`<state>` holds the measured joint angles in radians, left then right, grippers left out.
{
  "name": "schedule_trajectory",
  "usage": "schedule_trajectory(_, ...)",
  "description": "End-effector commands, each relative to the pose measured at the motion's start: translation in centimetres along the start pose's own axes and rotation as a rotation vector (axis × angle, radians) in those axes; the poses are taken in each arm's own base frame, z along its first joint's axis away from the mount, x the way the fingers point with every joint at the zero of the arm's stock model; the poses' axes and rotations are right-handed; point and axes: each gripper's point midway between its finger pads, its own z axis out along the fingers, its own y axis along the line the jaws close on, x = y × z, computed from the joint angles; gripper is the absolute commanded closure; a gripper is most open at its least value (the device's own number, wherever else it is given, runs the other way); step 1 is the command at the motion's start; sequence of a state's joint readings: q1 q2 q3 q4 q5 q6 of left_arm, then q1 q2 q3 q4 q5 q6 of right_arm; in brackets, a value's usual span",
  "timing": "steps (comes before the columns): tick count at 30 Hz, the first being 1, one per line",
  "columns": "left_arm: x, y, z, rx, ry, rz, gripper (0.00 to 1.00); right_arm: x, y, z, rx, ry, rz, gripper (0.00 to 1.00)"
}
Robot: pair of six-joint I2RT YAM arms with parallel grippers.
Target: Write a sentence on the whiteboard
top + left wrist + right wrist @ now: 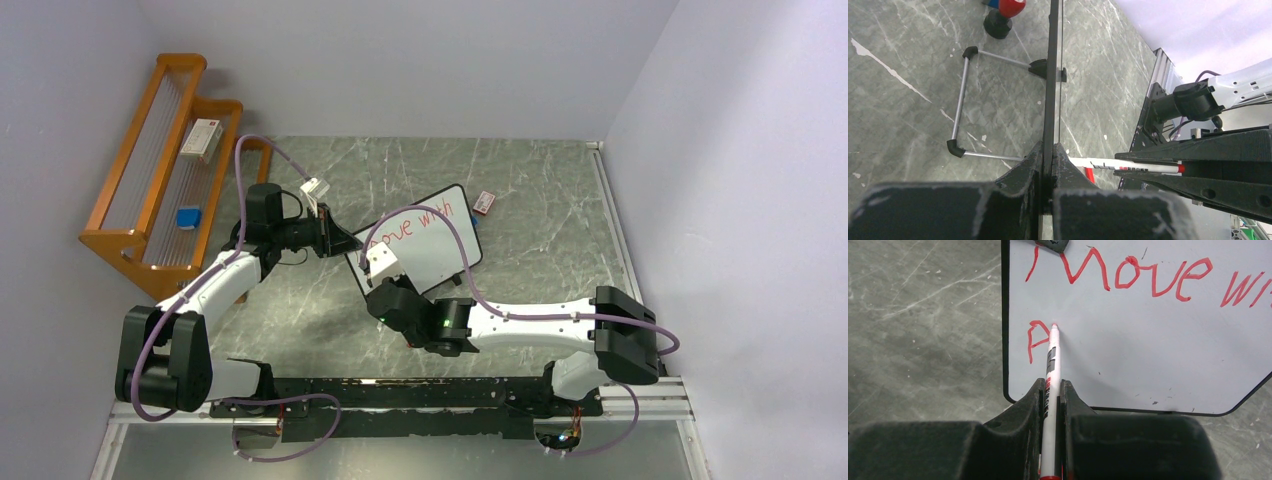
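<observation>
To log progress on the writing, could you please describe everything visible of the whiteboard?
The whiteboard is a white rectangular panel in a thin black frame with rounded corners. It stands propped on the table by a wire stand with black feet. Red handwriting reads "Move with"; below, a second line begins with a P-like letter. The left gripper clamps its edge, and the marker held by the right gripper touches its face.

whiteboard (pixel 1148 365) rt side cut off, marker (pixel 1051 365) label unreadable
</observation>
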<state>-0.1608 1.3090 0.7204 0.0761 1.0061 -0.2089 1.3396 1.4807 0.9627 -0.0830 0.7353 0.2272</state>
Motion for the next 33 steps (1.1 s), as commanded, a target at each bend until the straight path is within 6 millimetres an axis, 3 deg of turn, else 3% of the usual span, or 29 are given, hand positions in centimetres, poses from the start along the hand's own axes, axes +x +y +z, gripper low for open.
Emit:
schedule_trajectory(1,1.7,1.3,0.0,-0.049,0.047,-0.058,0.95,-0.1,-0.1,0.5,0.018,-0.005,0.009,1.00)
schedule_trajectory(18,1.6,1.3,0.0,-0.051,0.046,-0.054,0.95,2.1,-0.5,-0.1,0.013,0.050,0.014,1.00)
schedule_trajectory(33,2.0,1.3,0.0,-0.055,0.059,-0.073,0.95,2.7,-0.8,-0.2,0.015,0.066,0.004,1.00)
